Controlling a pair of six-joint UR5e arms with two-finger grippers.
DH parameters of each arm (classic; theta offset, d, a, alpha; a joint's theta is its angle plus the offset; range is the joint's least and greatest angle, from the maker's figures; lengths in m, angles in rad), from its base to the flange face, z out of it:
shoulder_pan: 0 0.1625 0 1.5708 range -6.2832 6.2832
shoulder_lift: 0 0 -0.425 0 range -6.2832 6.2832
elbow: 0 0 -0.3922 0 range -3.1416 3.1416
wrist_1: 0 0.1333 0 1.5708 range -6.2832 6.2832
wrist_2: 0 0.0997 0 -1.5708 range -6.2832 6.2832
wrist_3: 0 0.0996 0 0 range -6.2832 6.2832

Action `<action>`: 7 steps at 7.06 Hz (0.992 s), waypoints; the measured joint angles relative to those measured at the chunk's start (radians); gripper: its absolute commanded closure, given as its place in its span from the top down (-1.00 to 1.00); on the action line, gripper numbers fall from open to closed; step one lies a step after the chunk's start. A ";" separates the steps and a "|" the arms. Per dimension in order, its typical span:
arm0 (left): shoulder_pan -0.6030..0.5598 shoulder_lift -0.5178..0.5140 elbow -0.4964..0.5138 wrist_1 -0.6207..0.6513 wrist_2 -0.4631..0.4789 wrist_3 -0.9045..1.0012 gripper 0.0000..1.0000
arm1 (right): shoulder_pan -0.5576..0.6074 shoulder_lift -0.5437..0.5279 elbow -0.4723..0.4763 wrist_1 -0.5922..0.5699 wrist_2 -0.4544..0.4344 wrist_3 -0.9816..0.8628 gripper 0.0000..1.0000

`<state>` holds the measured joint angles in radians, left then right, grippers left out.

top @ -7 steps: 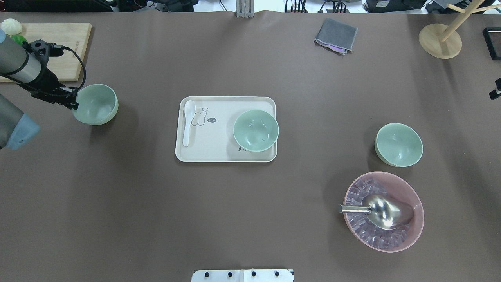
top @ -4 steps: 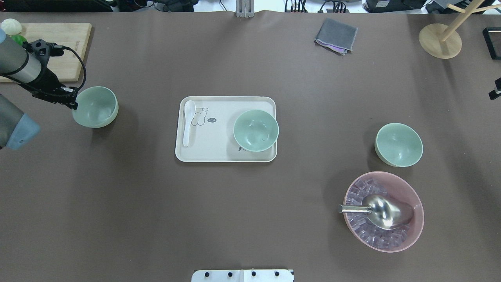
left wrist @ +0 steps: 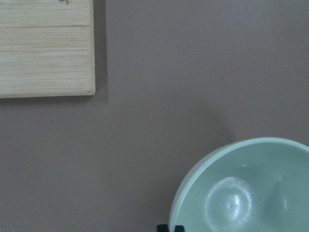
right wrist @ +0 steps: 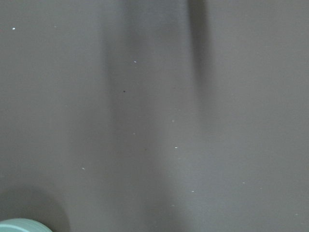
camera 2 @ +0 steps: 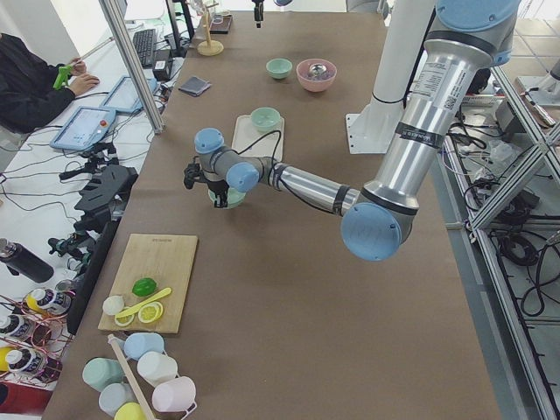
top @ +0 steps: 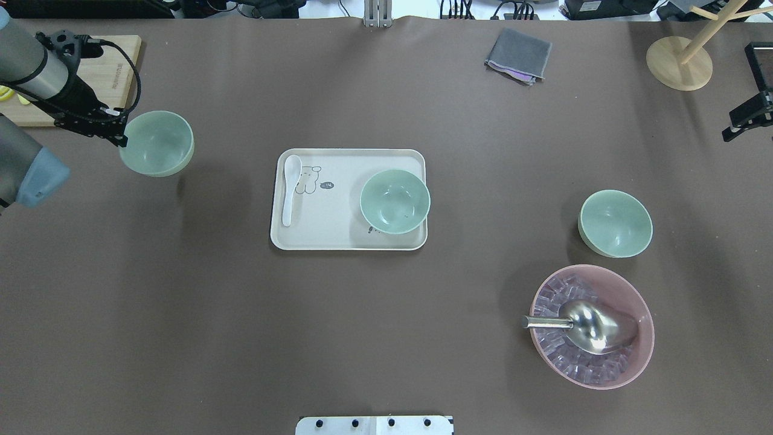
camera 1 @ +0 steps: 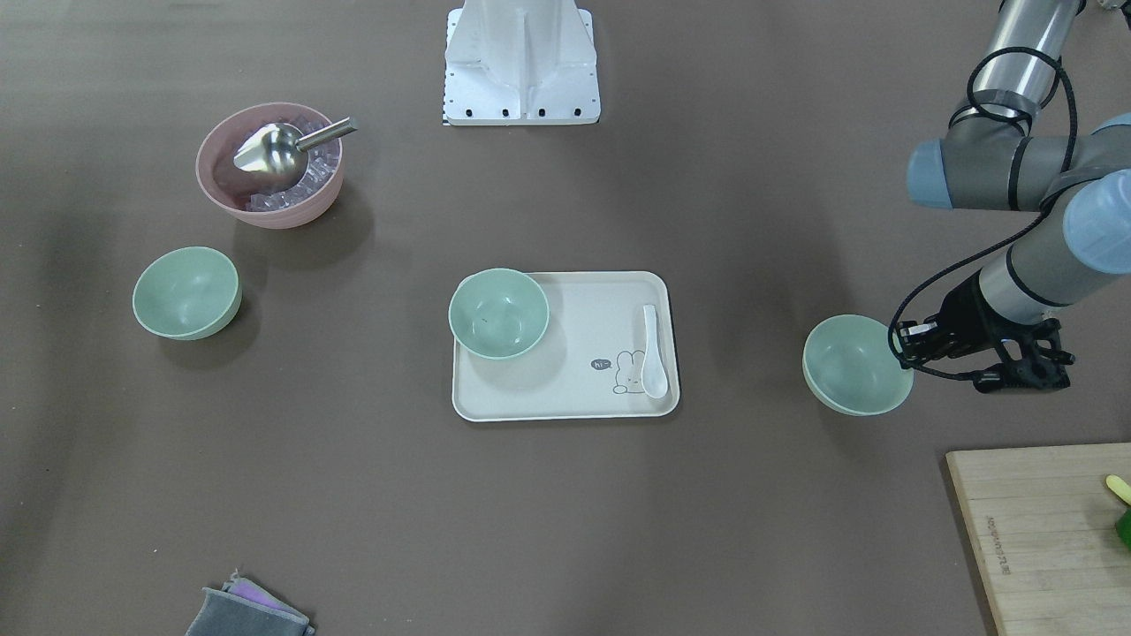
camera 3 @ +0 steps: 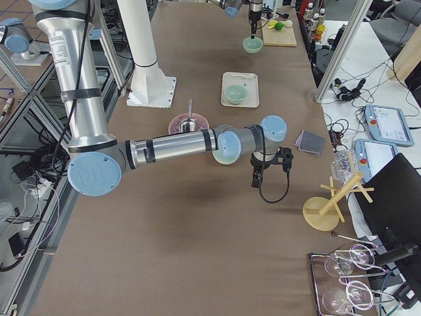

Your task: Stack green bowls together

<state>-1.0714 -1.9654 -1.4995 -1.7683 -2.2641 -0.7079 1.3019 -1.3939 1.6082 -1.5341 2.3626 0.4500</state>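
Left tool (top: 122,138): pinched on the rim of the held bowl (top: 158,144). Its wrist view catches both dark fingertips at the bottom edge.
Held bowl: upright, near the cutting board (camera 1: 1034,530). It looks to hang clear of the tabletop (top: 386,332), with its shadow lying apart from it. From the table's left end the arm covers most of it.
Right tool (top: 732,130): cut off at the overhead view's edge, well apart from every bowl. Spread or pressed together, I cannot tell.
Tray bowl (top: 395,200): upright at one end of the tray (top: 338,235), with a white spoon (top: 290,190) at the other end.
Lone bowl (top: 616,222): upright on the tabletop, just beside the pink bowl (top: 631,289) and not touching it.
Pink bowl: clear cubes inside, partly covered by a metal scoop (top: 595,326).
Right wrist view: bare tabletop, with a sliver of green rim cropped in the lower corner.
On the cutting board: green and yellow bits at the front view's edge, too cropped to name.
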 measured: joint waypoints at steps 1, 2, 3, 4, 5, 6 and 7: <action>0.000 -0.050 -0.020 0.102 0.000 -0.004 -1.00 | -0.064 0.015 0.014 0.035 -0.031 0.094 0.99; -0.004 -0.084 -0.035 0.170 -0.007 -0.006 -1.00 | -0.124 0.020 0.023 0.094 -0.058 0.185 0.99; -0.015 -0.102 -0.041 0.200 -0.031 -0.009 -1.00 | -0.177 0.017 0.026 0.141 -0.086 0.241 0.99; -0.029 -0.119 -0.043 0.209 -0.066 -0.033 -1.00 | -0.211 0.013 0.028 0.164 -0.102 0.263 1.00; -0.035 -0.150 -0.043 0.210 -0.099 -0.100 -1.00 | -0.235 0.008 0.030 0.179 -0.108 0.270 1.00; -0.037 -0.185 -0.044 0.212 -0.127 -0.172 -1.00 | -0.252 -0.003 0.039 0.189 -0.108 0.271 1.00; -0.037 -0.206 -0.044 0.212 -0.150 -0.214 -1.00 | -0.270 -0.030 0.068 0.193 -0.107 0.271 0.99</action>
<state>-1.1086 -2.1714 -1.5431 -1.5559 -2.4138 -0.9218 1.0321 -1.4244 1.6758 -1.3411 2.2553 0.7208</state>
